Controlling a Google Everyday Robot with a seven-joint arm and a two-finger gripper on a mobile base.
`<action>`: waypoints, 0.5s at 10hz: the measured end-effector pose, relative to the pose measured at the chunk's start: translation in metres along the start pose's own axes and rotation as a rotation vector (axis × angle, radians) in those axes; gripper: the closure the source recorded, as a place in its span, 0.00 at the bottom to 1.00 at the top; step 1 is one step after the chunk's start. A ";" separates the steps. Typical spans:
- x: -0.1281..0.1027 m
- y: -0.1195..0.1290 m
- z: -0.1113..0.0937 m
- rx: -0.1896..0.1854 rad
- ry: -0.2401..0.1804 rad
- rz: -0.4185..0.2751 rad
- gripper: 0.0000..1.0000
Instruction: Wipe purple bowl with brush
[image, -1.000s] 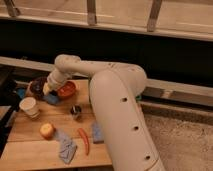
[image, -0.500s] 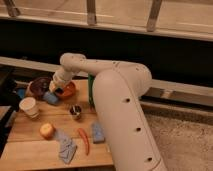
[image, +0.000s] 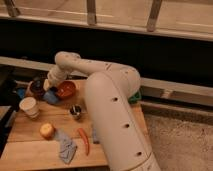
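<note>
On the front of the pale wooden table (image: 27, 152), nearer the camera than the gripper, lie a crumpled blue-grey cloth (image: 65, 146) and, just to its right, a long red chili pepper (image: 84, 141). A round yellow-red fruit (image: 47, 130) sits touching the cloth's upper left edge. Farther back a small shiny metal cup (image: 76, 111) stands upright, to the right of and nearer than the gripper, and a white paper cup (image: 29, 106) stands upright to the left. A flat blue object (image: 50, 97) lies just in front of the gripper. The thick white robot arm (image: 110, 115) rises from the lower right, bends at an elbow and drops to the gripper (image: 50, 86). The gripper hangs low between two bowls: a shallow orange-red round bowl (image: 66, 90) just to its right and the dark purple-maroon round bowl (image: 36, 90) just to its left. Whether the gripper is open or closed cannot be told. Beyond them, a green object (image: 134, 97) shows past the arm, in front of a dark wall.
</note>
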 end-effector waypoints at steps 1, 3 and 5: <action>0.003 0.007 0.002 -0.007 0.005 -0.010 1.00; 0.013 0.014 0.002 -0.011 0.024 -0.015 1.00; 0.023 0.009 0.000 -0.006 0.039 0.004 1.00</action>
